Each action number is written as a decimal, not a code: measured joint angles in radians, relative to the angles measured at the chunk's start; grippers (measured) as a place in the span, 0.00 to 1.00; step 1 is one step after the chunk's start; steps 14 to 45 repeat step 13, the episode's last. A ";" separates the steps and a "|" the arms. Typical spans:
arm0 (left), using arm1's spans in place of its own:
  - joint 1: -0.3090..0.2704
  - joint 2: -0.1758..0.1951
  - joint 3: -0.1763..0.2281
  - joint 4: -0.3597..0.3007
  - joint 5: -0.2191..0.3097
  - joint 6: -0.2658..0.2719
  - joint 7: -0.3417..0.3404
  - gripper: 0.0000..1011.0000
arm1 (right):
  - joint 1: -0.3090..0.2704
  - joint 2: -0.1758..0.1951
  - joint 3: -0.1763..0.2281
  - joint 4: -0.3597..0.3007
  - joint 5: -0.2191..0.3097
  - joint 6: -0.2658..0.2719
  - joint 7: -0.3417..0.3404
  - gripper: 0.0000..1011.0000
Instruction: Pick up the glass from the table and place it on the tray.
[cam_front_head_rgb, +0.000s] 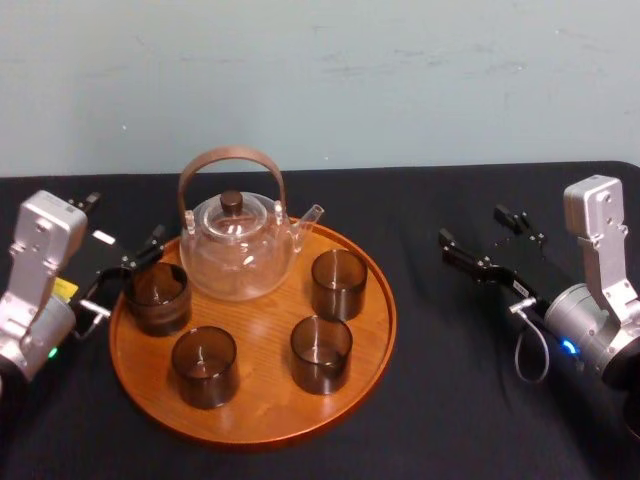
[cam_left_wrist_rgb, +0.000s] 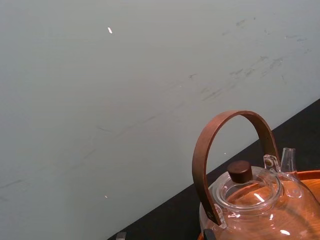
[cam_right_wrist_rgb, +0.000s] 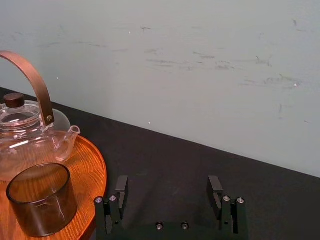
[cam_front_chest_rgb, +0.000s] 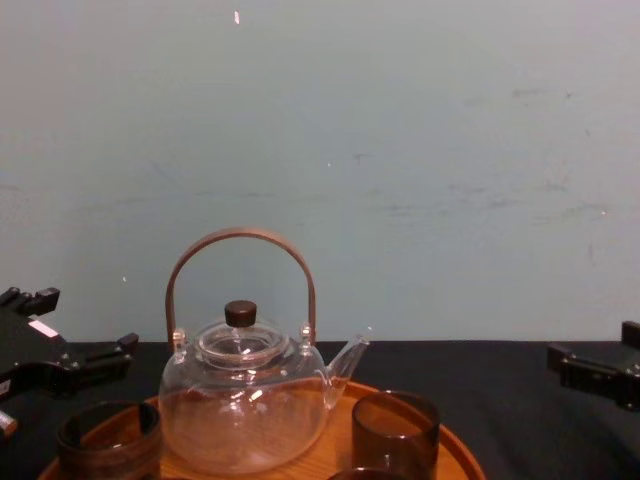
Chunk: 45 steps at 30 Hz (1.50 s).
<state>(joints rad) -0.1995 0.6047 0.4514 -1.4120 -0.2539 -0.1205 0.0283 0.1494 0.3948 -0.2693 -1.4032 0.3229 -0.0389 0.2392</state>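
The round wooden tray (cam_front_head_rgb: 250, 428) holds a glass teapot (cam_front_head_rgb: 240, 245) and several dark glasses. One glass (cam_front_head_rgb: 157, 297) stands at the tray's left edge. My left gripper (cam_front_head_rgb: 135, 262) is open right beside it on its left, pointing almost level. In the chest view the left gripper (cam_front_chest_rgb: 85, 322) sits just above and behind that glass (cam_front_chest_rgb: 108, 440). The other glasses (cam_front_head_rgb: 338, 283), (cam_front_head_rgb: 204, 366), (cam_front_head_rgb: 321, 353) stand on the tray's right and front. My right gripper (cam_front_head_rgb: 490, 245) hovers open over the cloth to the right of the tray, its jaws holding nothing (cam_right_wrist_rgb: 168, 190).
A black cloth (cam_front_head_rgb: 470, 380) covers the table, and a pale wall (cam_front_head_rgb: 320, 80) rises close behind it. The teapot's tall brown handle (cam_left_wrist_rgb: 230, 117) arches up next to my left gripper. Bare cloth lies right of the tray (cam_right_wrist_rgb: 95, 170).
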 joint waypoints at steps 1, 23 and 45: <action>0.000 0.000 0.000 0.000 0.000 0.000 0.000 0.99 | 0.000 0.000 0.000 0.000 0.000 0.000 0.000 0.99; 0.000 0.000 0.000 0.000 0.000 0.000 0.000 0.99 | 0.001 0.002 -0.002 -0.002 0.001 0.001 0.001 0.99; 0.000 0.000 0.000 0.000 0.000 0.000 0.000 0.99 | 0.001 0.002 -0.002 -0.002 0.001 0.001 0.001 0.99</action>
